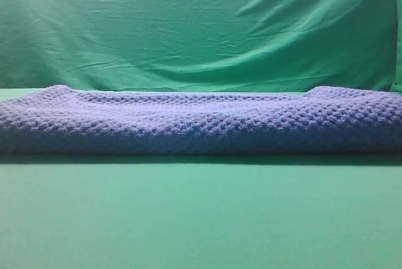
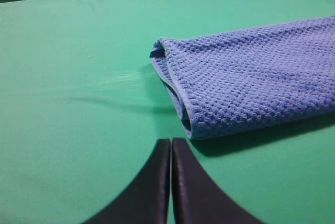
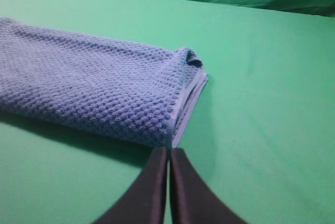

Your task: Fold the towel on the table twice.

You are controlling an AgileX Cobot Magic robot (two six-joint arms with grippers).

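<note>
On the table: towel folded into a long band across the middle | left gripper low over bare green just short of its left end, jaws pressed together, empty | right gripper same at right end, tips nearly at the hem, closed, empty | arms out of frame in high view; towel's ends cut off there | backdrop cloth behind.

The left gripper pokes up from the bottom centre of its wrist view, both dark curved fingers pressed flat together. The right gripper sits likewise at bottom centre of its own view, closed tight, holding nothing.
</note>
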